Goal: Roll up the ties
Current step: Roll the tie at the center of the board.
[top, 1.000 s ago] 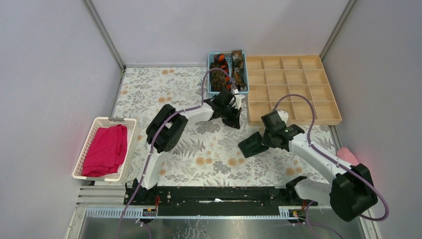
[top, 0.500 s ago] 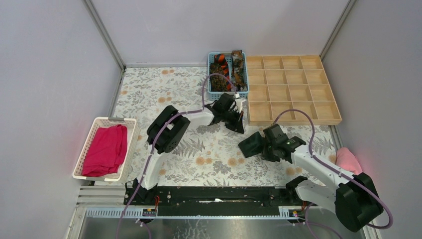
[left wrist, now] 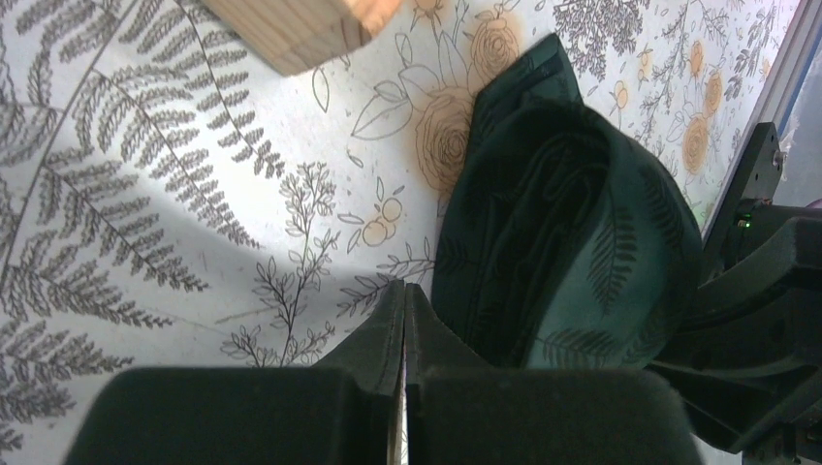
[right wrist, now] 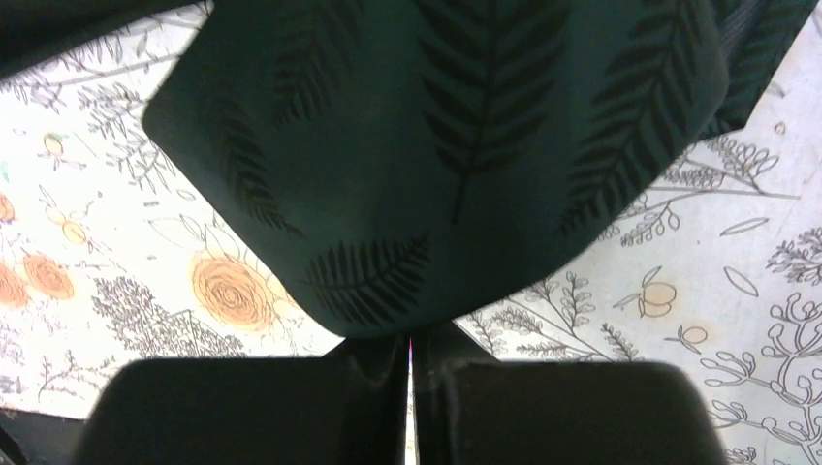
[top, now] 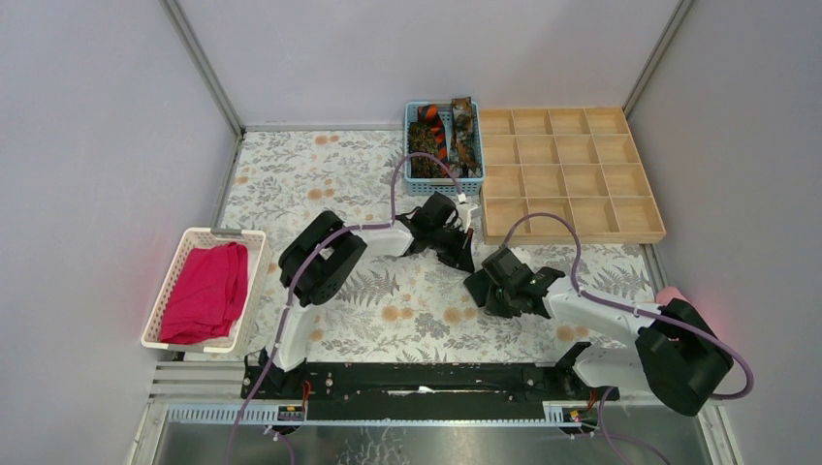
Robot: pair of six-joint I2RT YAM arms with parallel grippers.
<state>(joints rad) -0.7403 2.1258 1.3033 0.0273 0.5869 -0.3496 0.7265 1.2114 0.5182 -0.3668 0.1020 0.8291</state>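
Between the two arms, on the flowered table [top: 320, 184], dealing with the black-green tie [left wrist: 572, 242], bunched into a loose, domed wad just in front of the near corner of the wooden tray [top: 582, 235]. Leaving the other ties [top: 441, 145] in the blue basket [top: 444, 184] at the far edge.

Holding the right gripper [right wrist: 408, 351] with fingers pressed together, tips at the wad's near edge; not managing to tell pinching cloth from merely touching it. Hanging the left gripper [left wrist: 404, 315] just beside the tie, fingers likewise pressed together, gripping nothing.

Judging the main risk to be slack folds springing open, with no clamp visibly on the layers. Also risking dragging the wad across the table on pulling back, given a fold possibly snagged between the right fingertips. Crowding both wrists around one small bundle, so risking a knock between them or a shove of the tie against the tray. Needing parted fingers before any fresh grip.
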